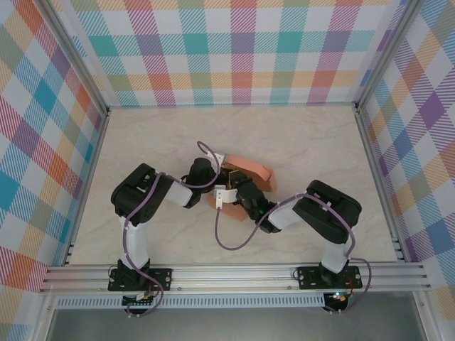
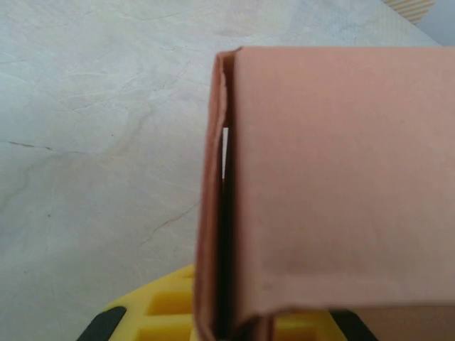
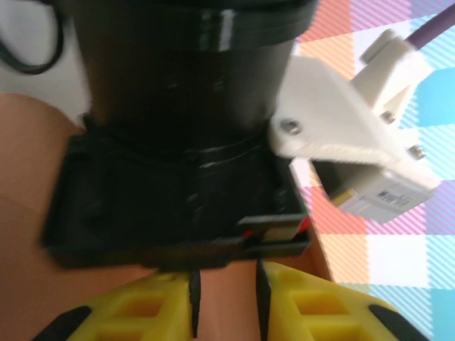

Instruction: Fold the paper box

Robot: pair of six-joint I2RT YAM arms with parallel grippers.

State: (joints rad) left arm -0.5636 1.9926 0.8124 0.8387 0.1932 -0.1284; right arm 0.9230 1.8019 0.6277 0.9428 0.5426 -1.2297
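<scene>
The salmon-orange paper box (image 1: 250,169) lies partly folded at the table's middle, one flap curving up to the right. Both grippers meet over it. In the left wrist view the paper box (image 2: 341,177) is very close, with a folded side wall running down between the yellow fingers (image 2: 160,312). My left gripper (image 2: 227,330) is shut on that wall, and it sits at the box's left end (image 1: 219,170). My right gripper (image 3: 226,305) has its pads a small way apart over a salmon panel (image 3: 28,234), with the left arm's black wrist (image 3: 178,106) right in front. From above, the right gripper (image 1: 233,190) is over the box's middle.
A white camera mount (image 3: 355,149) on the left wrist sits close to my right fingers. Purple cables (image 1: 227,238) loop between the arms. Plaid walls (image 1: 242,50) enclose the marble table (image 1: 306,135), with an aluminium rail (image 1: 234,273) along the near edge.
</scene>
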